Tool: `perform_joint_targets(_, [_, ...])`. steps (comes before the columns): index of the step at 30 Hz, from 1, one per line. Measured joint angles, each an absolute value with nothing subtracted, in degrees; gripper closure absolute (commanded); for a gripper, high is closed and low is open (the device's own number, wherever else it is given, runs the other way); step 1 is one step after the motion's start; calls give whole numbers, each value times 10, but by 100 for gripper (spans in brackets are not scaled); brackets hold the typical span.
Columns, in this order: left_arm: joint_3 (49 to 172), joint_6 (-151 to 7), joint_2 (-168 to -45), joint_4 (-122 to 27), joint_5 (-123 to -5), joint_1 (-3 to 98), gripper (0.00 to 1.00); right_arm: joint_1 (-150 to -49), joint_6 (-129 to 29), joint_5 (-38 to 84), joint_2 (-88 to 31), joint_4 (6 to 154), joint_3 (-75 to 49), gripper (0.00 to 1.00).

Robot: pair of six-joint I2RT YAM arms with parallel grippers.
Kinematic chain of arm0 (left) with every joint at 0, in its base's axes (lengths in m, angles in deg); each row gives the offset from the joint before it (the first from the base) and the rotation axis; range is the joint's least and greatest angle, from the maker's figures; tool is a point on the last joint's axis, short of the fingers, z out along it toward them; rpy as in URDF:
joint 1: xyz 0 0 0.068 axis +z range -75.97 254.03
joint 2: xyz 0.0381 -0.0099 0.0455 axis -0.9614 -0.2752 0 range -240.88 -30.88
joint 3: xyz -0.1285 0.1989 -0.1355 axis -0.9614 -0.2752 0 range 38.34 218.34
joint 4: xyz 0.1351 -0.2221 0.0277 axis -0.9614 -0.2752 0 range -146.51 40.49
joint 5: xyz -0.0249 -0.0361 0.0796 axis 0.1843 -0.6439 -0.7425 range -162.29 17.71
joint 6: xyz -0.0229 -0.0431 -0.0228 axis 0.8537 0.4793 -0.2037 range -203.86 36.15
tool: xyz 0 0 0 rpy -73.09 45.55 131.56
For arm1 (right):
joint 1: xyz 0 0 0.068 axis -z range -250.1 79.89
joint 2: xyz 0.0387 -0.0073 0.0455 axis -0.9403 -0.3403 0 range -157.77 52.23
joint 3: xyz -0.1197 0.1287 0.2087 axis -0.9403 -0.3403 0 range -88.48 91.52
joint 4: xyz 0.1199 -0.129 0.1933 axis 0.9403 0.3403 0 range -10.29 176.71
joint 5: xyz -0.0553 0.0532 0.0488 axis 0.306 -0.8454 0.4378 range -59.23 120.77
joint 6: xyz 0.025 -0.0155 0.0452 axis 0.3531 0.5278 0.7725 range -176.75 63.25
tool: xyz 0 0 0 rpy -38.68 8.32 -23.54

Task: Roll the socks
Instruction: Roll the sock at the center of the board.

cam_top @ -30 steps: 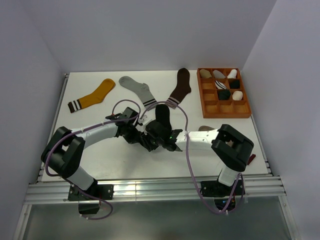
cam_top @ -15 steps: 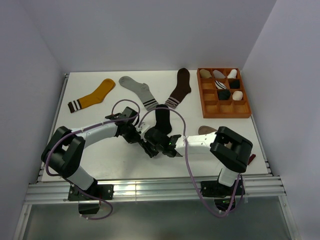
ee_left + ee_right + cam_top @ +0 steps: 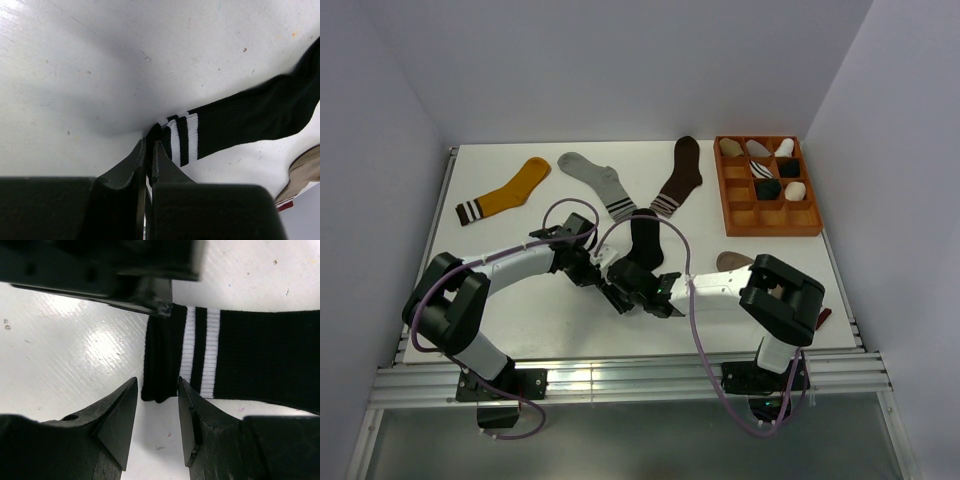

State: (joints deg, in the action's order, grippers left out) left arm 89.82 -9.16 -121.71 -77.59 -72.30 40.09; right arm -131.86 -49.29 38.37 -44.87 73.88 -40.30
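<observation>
The black sock with white cuff stripes [image 3: 645, 240] lies flat mid-table, cuff towards the arms. My left gripper [image 3: 603, 272] is shut on the cuff's edge; in the left wrist view its fingers [image 3: 149, 142] pinch the black fabric beside the stripes [image 3: 182, 137]. My right gripper [image 3: 628, 288] stands open at the other cuff corner. In the right wrist view its jaws [image 3: 157, 382] straddle the cuff's end [image 3: 160, 360] without closing on it, and the left gripper's finger [image 3: 150, 295] shows above. A taupe sock [image 3: 728, 260] lies partly under the right arm.
A mustard-yellow sock [image 3: 510, 190], a light grey sock [image 3: 595, 180] and a dark brown sock [image 3: 680, 175] lie along the back of the table. A wooden divided tray [image 3: 765, 222] at the back right holds several rolled socks.
My right gripper has barely moved and still sits at the cuff. The left gripper has kept its hold.
</observation>
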Motion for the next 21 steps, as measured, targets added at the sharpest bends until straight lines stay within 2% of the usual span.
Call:
perform_joint_targets(4, [898, -92, -1217, -776, -721, 401, 100, -1333, -500, 403, -449, 733, -403, 55])
perform_joint_targets(9, [898, -92, -1217, -776, -721, 401, 100, -1345, -507, 421, -452, 731, -403, 64])
perform_joint_targets(12, [898, -92, -1217, -776, -721, 401, 100, -1349, -509, 430, -456, 730, -403, 74])
perform_joint_targets(13, [898, -92, -1217, -776, -721, 401, 100, -1350, -509, 435, -457, 730, -403, 82])
perform_joint_targets(17, [898, -91, -1217, -773, -721, 401, 100, -1351, -509, 447, -463, 729, -402, 100])
perform_joint_targets(21, [894, -89, -1217, -763, -721, 402, 99, -1351, -506, 450, -465, 729, -401, 100])
